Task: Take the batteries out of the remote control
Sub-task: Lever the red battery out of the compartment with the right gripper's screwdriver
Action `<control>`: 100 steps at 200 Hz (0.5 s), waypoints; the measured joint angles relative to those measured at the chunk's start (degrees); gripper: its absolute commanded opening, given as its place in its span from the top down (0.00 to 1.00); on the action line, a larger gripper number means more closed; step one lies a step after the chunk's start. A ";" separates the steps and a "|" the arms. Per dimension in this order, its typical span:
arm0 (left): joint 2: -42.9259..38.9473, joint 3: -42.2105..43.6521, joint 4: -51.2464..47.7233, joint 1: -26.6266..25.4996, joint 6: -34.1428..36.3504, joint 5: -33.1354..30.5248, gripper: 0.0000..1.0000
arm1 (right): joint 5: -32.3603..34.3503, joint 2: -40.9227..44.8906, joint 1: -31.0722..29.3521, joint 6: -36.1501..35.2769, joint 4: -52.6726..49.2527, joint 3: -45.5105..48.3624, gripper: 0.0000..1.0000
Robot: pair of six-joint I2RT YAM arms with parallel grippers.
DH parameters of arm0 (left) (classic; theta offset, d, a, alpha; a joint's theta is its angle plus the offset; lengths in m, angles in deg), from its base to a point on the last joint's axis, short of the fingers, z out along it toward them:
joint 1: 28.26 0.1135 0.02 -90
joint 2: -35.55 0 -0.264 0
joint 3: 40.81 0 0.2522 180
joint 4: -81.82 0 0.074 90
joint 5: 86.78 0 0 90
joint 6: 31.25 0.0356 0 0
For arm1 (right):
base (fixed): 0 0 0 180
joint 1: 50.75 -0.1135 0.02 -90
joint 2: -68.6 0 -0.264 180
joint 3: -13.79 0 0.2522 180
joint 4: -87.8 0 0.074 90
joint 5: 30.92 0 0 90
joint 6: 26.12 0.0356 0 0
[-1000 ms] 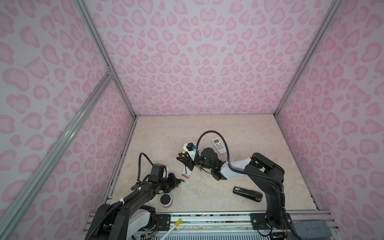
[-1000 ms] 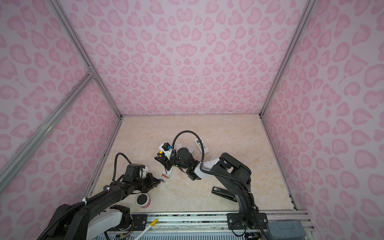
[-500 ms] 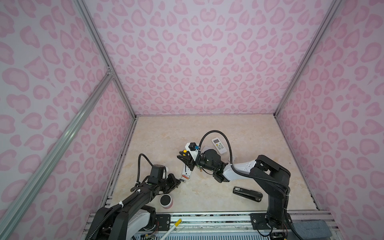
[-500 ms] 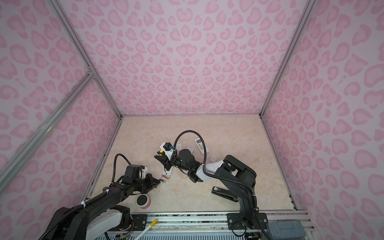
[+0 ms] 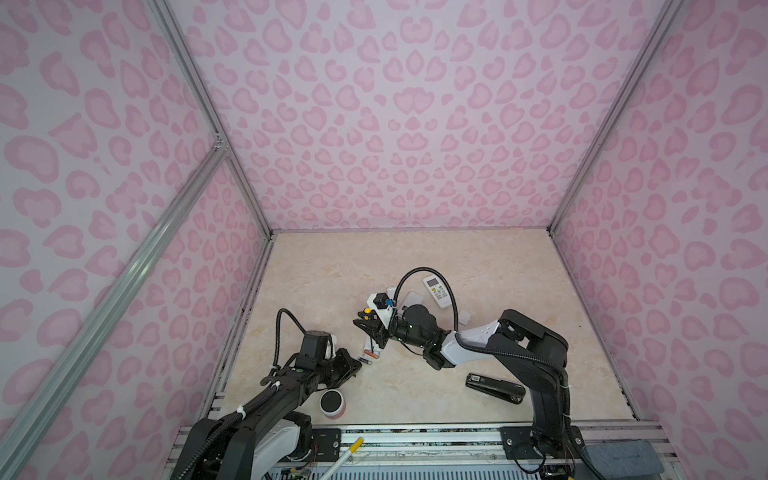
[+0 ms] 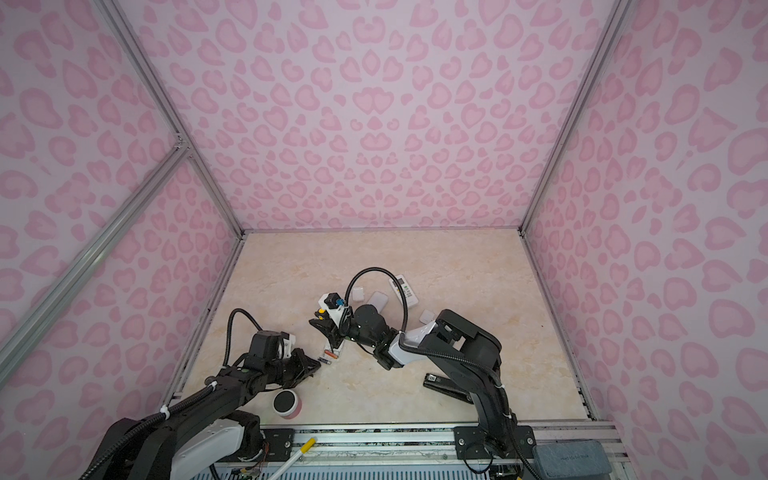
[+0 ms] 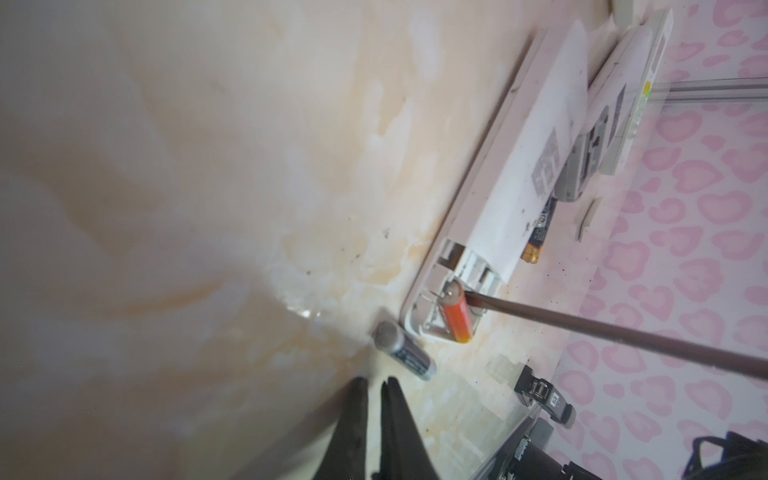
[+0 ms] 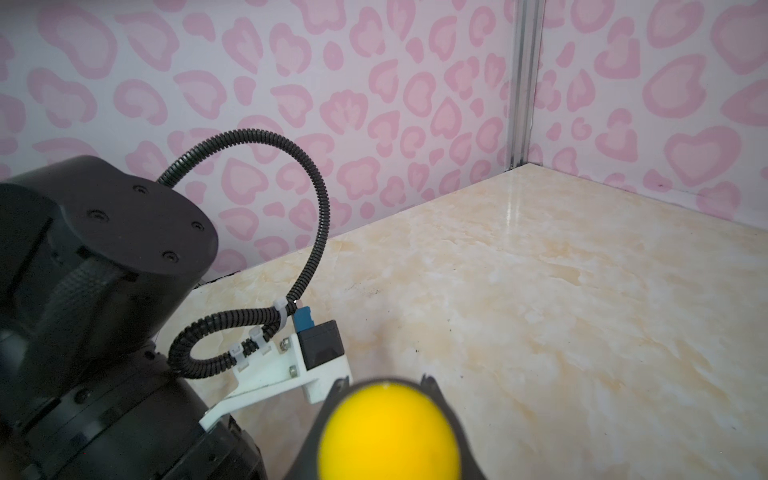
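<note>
The right gripper [image 5: 373, 332] is clamped on the screwdriver [image 7: 602, 328]. The tool's tip sits at the metal end of an orange battery [image 7: 457, 316], which lies in the open bay at the end of the white remote [image 7: 511, 195]. The left gripper [image 7: 374, 385] hovers low near that end, fingers almost pressed together, holding nothing. A grey battery [image 7: 405, 352] lies loose on the table [image 7: 208, 166] just beside the remote. A dark battery [image 7: 538, 237] shows along the remote's far side, half hidden, so I cannot tell whether it touches the remote.

Nothing pins the remote down, so a levering push may slide or spin it instead of lifting the orange battery. The tip bears on a rounded metal end and could skid off into the spring contacts. If the battery pops free suddenly, it may roll away or knock the grey one off across the table. The left gripper, lowered as narrow as it is, would shove the grey battery rather than straddle it.
</note>
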State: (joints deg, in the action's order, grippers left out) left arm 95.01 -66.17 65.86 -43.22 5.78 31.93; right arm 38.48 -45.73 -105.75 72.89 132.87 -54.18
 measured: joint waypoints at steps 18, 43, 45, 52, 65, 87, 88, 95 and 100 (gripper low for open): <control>-0.02 0.22 0.42 -0.74 -0.59 0.02 0.86 | -0.26 -0.33 0.28 1.25 0.72 0.00 1.00; 0.31 0.33 1.03 -1.36 -1.18 0.00 0.86 | -1.84 -1.66 1.42 5.81 4.00 0.00 1.00; 0.33 0.33 1.05 -1.38 -1.20 0.00 0.86 | -1.97 -1.77 1.57 6.36 4.35 0.00 1.00; 0.42 0.31 1.18 -1.46 -1.36 -0.02 0.86 | -2.01 -2.23 2.10 8.24 5.64 0.02 1.00; 0.74 0.24 1.51 -1.55 -1.36 0.00 0.86 | -2.40 -2.93 2.97 11.63 8.15 0.13 1.00; 1.18 0.04 1.68 -1.60 -1.33 -0.02 0.86 | -3.02 -3.10 3.69 14.82 10.64 0.13 1.00; 1.20 0.02 1.68 -1.60 -1.33 -0.02 0.86 | -3.08 -3.10 3.69 14.93 10.75 0.13 1.00; 1.44 -0.13 1.64 -1.60 -1.33 -0.02 0.86 | -3.61 -3.10 3.63 15.80 11.28 0.13 1.00; 1.62 -0.24 1.66 -1.60 -1.33 -0.04 0.86 | -3.87 -3.10 3.63 16.26 11.69 0.17 1.00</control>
State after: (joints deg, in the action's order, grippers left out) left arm 96.63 -66.41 67.52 -44.82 4.45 31.88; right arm 34.61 -48.83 -102.12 89.15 144.56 -54.01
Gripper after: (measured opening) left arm 0.140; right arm 0.241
